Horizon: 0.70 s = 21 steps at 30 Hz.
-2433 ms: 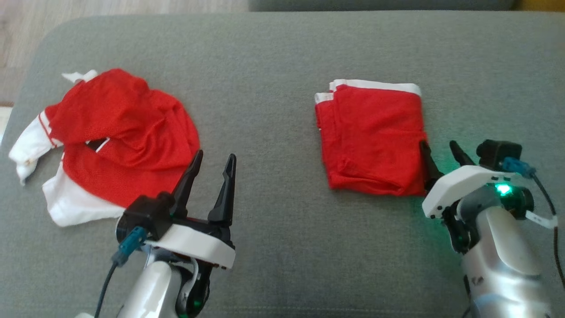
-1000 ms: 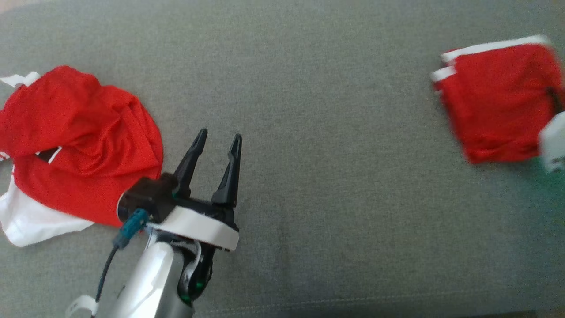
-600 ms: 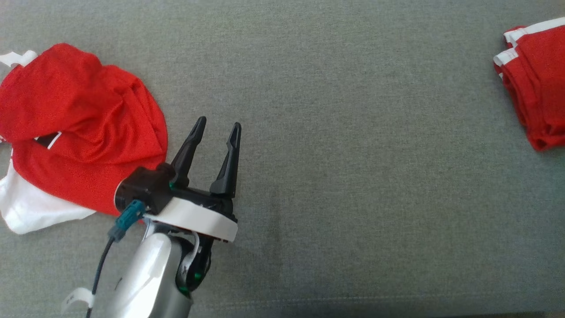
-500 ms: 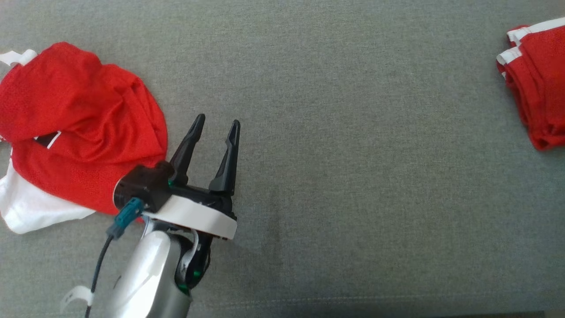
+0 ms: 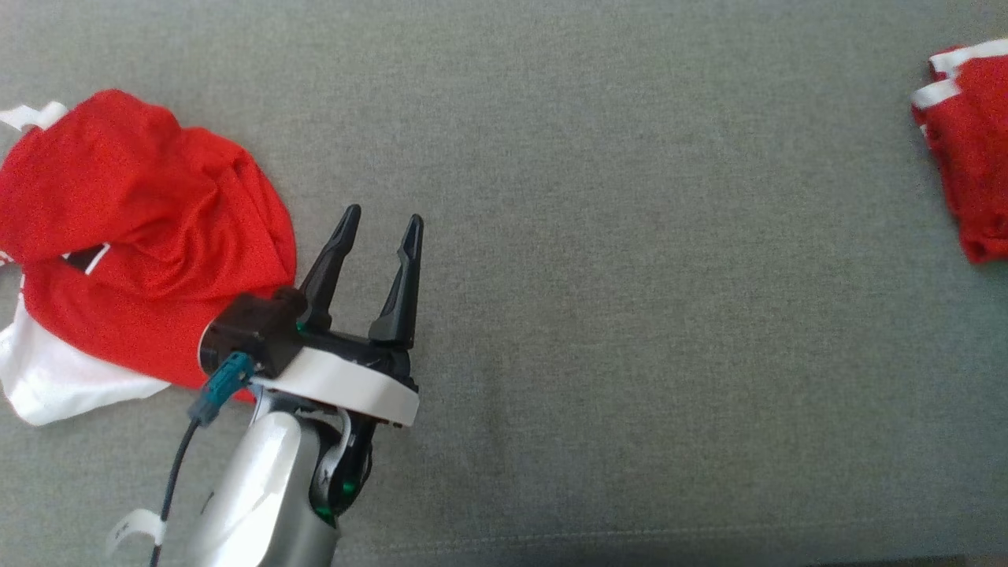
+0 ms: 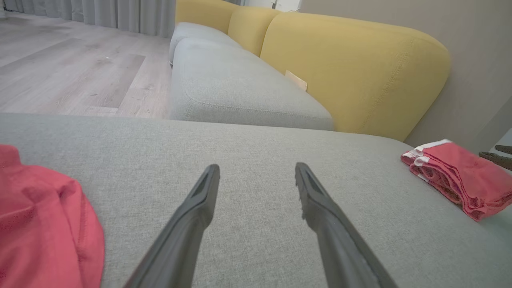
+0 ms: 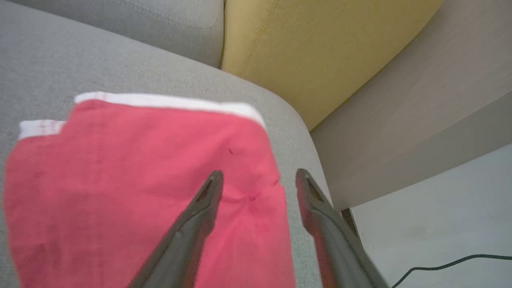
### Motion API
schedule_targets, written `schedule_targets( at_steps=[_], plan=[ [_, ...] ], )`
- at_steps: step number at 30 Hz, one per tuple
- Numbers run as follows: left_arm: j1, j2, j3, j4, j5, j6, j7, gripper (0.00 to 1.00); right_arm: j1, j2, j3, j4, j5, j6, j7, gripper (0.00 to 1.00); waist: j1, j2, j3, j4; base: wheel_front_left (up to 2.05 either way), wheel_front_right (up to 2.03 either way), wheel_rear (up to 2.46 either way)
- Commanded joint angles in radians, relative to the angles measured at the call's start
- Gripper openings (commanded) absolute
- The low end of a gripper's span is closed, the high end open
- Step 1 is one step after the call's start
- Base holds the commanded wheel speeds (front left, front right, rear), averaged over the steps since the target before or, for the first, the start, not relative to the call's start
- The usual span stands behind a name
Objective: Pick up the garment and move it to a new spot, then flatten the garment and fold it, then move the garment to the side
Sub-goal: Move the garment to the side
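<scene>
The right gripper (image 7: 259, 176) stands with its two dark fingers wide apart and nothing between them. In the right wrist view, one finger lies over the near edge of the folded red garment (image 7: 140, 180) and the other over the bare rim of the grey cushion (image 7: 60, 60).

The garment lies flat, folded into a neat rectangle with a white band along its far edge. It sits at the cushion's right end, close to the rounded corner and beside the yellow sofa back (image 7: 320, 48). In the head view only its left part shows, at the right edge of the picture (image 5: 972, 157).

The cloth looks thin, light and limp, with a fine mesh weave. It would probably sag and come unfolded if lifted by one layer. A pinch through all the layers at a folded edge seems the safest hold.

The left gripper (image 5: 383, 219) is also wide open and empty, above bare cushion. Just to its left lies a crumpled red and white jersey (image 5: 142, 228), well apart from the folded garment.
</scene>
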Motion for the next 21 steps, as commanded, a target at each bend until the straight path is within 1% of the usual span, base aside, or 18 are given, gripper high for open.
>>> schedule_targets(
  at_steps=[1, 4, 7, 11, 15, 21],
  plan=[
    [-0.019, 0.007, 0.030, -0.028, 0.002, -0.006, -0.012, 1.00, 0.007, -0.013, -0.003, -0.036, -0.007, -0.001, -0.010, 1.00, -0.0001, 0.0000, -0.014, 0.001, 0.00, 0.00, 0.00],
    [-0.008, 0.007, 0.034, -0.025, 0.001, -0.005, -0.012, 1.00, 0.016, 0.018, -0.035, -0.066, -0.019, -0.001, -0.020, 1.00, -0.0001, 0.0000, -0.046, 0.001, 0.00, 0.00, 0.00],
    [0.007, 0.007, 0.041, -0.025, -0.001, -0.002, -0.012, 1.00, 0.023, 0.076, -0.058, -0.116, -0.020, -0.001, -0.037, 1.00, -0.0001, 0.0000, -0.086, -0.002, 0.00, 0.00, 0.00],
    [0.033, 0.007, 0.050, -0.026, -0.003, 0.004, -0.012, 1.00, 0.055, 0.178, -0.067, -0.195, 0.021, -0.001, -0.066, 1.00, -0.0001, 0.0000, -0.147, -0.009, 0.00, 0.00, 0.00],
    [0.062, 0.007, 0.061, -0.032, -0.005, 0.012, -0.012, 1.00, 0.110, 0.291, -0.064, -0.303, 0.078, -0.001, -0.079, 1.00, -0.0001, 0.0000, -0.208, -0.013, 0.00, 0.00, 0.00],
    [0.109, 0.007, 0.087, -0.042, -0.007, 0.021, -0.012, 1.00, 0.270, 0.456, -0.055, -0.485, 0.169, -0.001, -0.064, 1.00, -0.0001, 0.0000, -0.279, -0.010, 0.00, 0.00, 0.00]
  ],
)
